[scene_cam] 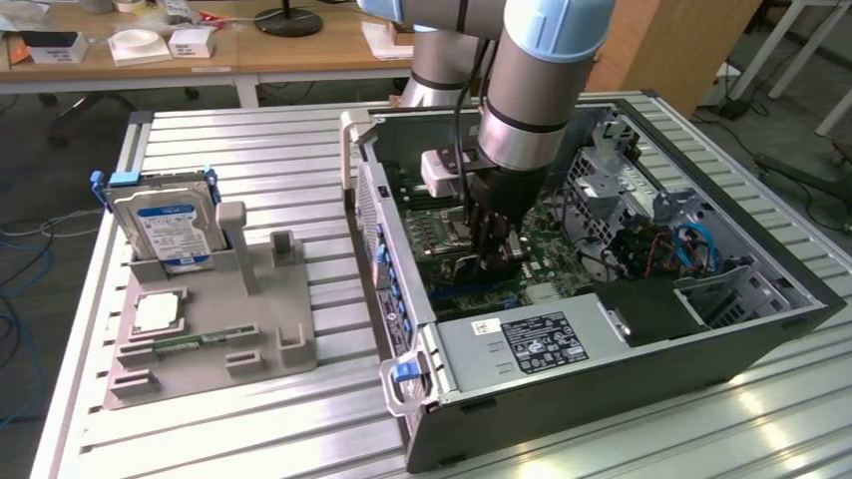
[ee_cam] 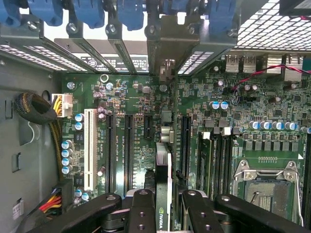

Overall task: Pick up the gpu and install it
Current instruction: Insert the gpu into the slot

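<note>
Left of exterior frame: grey parts tray (scene_cam: 286, 344) with hard drive (scene_cam: 167, 230) upright, processor chip (scene_cam: 158, 311) flat. Centre: gripper (scene_cam: 496, 261) down inside open computer case (scene_cam: 745, 334), fingers (ee_cam: 141, 213) narrowed on gpu (ee_cam: 164, 194). Card held edge-on between fingers, long axis running toward rear bracket slots (ee_cam: 167, 53), just above motherboard (ee_cam: 272, 104), seating unclear.

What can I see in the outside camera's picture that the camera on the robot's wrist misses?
Only the exterior view takes in the grey holder on the slatted table, with the hard drive standing in it and the square chip lying flat, plus the whole computer case and the arm. Only the wrist view gives a close look down at the long card slots, the empty processor socket and the blue latches. Both share the green board, the gripper and the graphics card held edge-on between its fingers, over the board.
</note>
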### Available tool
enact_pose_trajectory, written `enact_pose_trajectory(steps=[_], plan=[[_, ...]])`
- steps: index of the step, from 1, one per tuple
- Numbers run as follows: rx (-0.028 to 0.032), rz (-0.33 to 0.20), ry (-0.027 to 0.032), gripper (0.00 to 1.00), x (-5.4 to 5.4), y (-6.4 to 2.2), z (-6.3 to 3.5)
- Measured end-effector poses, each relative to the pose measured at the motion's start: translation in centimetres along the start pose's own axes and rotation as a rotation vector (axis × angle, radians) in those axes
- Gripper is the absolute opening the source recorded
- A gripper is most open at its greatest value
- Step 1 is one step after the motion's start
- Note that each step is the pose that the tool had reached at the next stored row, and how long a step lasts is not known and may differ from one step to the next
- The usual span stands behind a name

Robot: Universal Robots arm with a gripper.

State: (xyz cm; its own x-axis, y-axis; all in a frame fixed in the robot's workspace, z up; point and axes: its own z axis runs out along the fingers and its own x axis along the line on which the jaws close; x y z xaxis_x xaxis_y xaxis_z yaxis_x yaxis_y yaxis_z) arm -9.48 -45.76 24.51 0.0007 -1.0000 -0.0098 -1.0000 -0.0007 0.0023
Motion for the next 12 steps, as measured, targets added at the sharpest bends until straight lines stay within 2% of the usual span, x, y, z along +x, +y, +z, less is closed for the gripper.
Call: enact_pose_trajectory(steps=[4, 12], plan=[[-0.0021, 0.000, -0.0011, 0.26, 0.00, -0.02, -0.15], [-0.0022, 0.003, -0.0010, 0.26, 0.00, -0.02, -0.13]])
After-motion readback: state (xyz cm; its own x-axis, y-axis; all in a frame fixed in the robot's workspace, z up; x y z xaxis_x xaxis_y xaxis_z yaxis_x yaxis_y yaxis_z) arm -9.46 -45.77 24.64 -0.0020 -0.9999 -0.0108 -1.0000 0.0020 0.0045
